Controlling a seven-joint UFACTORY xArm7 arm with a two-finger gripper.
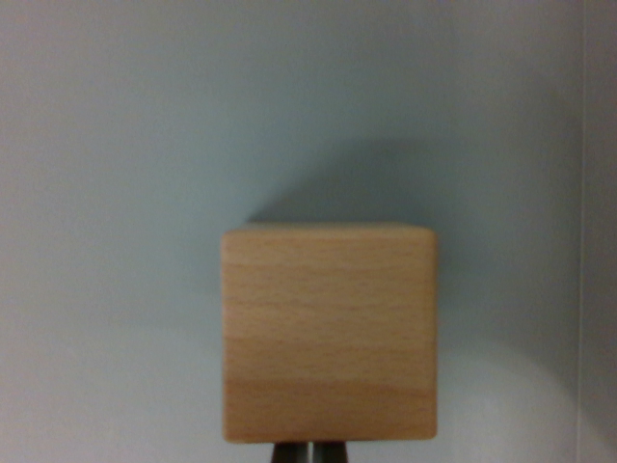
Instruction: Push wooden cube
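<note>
A light wooden cube (pixel 329 333) with horizontal grain fills the lower middle of the wrist view and rests on a pale grey-blue surface (pixel 125 193). Its shadow falls behind it, toward the upper right. Only the dark tips of my gripper (pixel 310 453) show, at the bottom edge directly below the cube. The two fingertips (pixel 289 453) stand side by side with just a thin light line between them, so the gripper looks shut with nothing held. The tips sit right against the cube's near face; the rest of the gripper is out of frame.
A faint vertical seam or edge (pixel 583 231) runs down the surface near the wrist view's right border. Plain grey-blue surface lies beyond the cube and on both sides of it.
</note>
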